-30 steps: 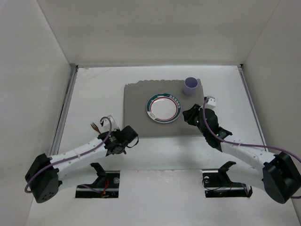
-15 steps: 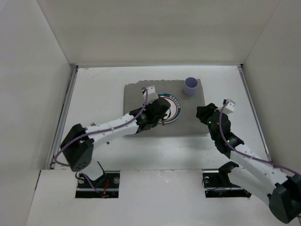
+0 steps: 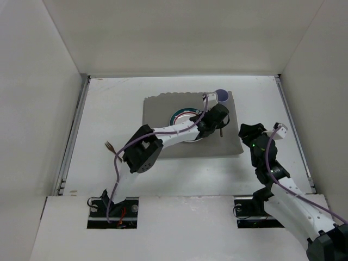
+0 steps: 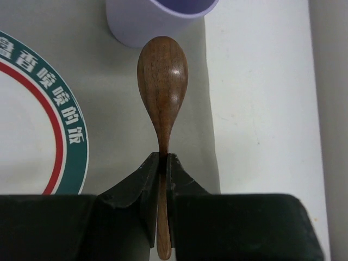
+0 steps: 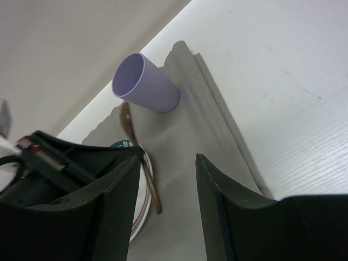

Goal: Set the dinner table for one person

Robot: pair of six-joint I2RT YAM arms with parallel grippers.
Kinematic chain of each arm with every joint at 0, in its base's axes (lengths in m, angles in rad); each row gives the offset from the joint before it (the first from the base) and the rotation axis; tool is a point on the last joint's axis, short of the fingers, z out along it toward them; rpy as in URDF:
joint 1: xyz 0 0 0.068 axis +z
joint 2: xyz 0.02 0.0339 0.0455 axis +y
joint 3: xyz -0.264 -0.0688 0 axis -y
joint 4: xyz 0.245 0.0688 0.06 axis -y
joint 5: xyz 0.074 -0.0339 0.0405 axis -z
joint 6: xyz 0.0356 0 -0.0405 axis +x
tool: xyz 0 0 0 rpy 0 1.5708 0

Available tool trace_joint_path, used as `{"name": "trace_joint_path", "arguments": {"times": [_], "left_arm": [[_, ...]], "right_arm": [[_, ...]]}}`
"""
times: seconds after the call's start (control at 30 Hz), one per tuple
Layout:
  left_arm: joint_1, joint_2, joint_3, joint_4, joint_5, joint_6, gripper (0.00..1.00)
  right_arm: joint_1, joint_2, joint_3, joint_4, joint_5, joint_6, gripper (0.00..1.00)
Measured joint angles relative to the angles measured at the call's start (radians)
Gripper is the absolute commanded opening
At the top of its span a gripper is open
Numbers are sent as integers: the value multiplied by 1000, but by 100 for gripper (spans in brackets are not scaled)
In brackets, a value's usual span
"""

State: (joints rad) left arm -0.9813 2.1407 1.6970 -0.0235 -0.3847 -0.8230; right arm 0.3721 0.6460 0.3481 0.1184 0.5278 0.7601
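Plain white walls (image 3: 179, 32) rise on three sides.

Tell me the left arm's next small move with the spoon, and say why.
Probably lower it and let go. The left gripper is shut on the handle of the wooden spoon, which is over the bare strip of grey placemat between the plate and the mat's right edge, its bowl pointing at the purple cup. That looks like its place.
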Motion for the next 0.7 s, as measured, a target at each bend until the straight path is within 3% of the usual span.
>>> {"name": "trace_joint_path", "arguments": {"times": [0.33,0.57,0.7], "left_arm": [[5,154,47,4,34,-58,10],[5,183,47,23,40,-111,29],[5,164,21,53,40,-103,35]], "right_arm": [[-19,18,-5,2,-40,9,52],[-26,33,-5,3,-62,15,52],[-26,36,-5,3,-64,15,53]]}}
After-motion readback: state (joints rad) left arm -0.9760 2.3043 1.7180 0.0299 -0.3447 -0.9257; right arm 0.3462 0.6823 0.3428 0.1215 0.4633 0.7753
